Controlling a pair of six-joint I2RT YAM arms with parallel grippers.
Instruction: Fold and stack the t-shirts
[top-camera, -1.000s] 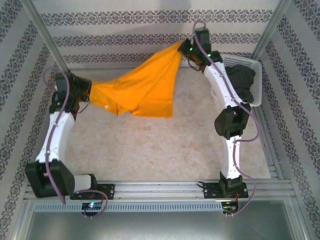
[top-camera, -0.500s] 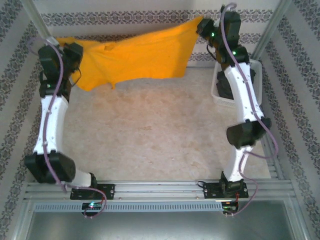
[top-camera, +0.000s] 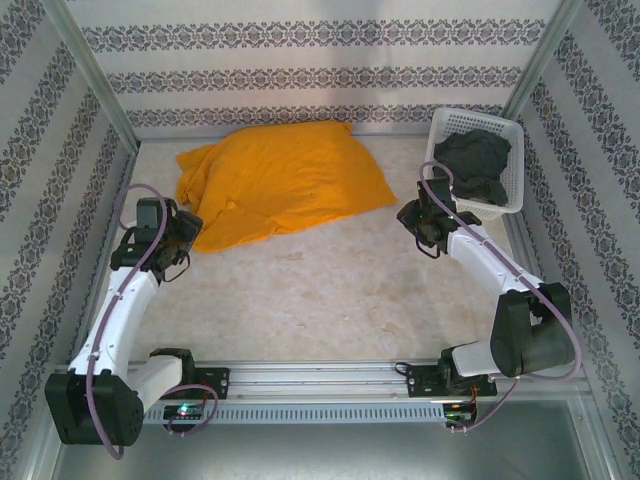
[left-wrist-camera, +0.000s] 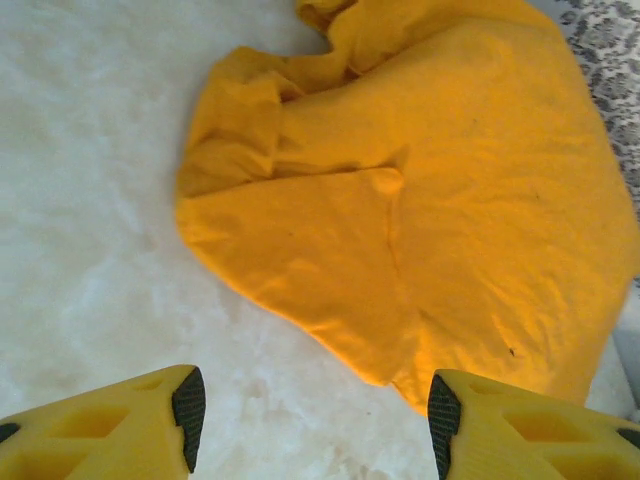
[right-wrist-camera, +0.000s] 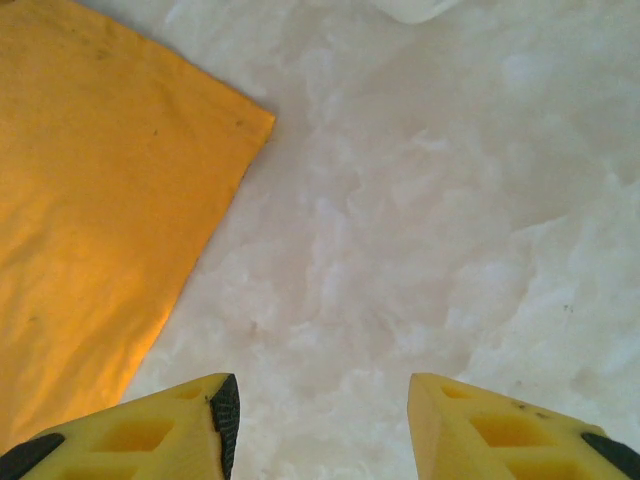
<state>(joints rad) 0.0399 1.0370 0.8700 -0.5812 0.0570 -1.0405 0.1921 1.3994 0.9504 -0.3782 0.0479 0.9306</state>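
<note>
Charcoal t-shirt (top-camera: 472, 165) lies crumpled in the basket (top-camera: 516, 170), sleeves apparently hidden.

The white lattice basket (top-camera: 434, 150) stands in the far right corner of my workspace, beyond and to the right of the right fingers (right-wrist-camera: 150, 435), close to wallpaper (top-camera: 300, 80) banded with grey floral patterns. A pale, mottled tabletop (right-wrist-camera: 420, 200) spreads directly ahead of those fingers and under the gap between them. A slotted metal rail (top-camera: 320, 378) runs across well behind them.
</note>
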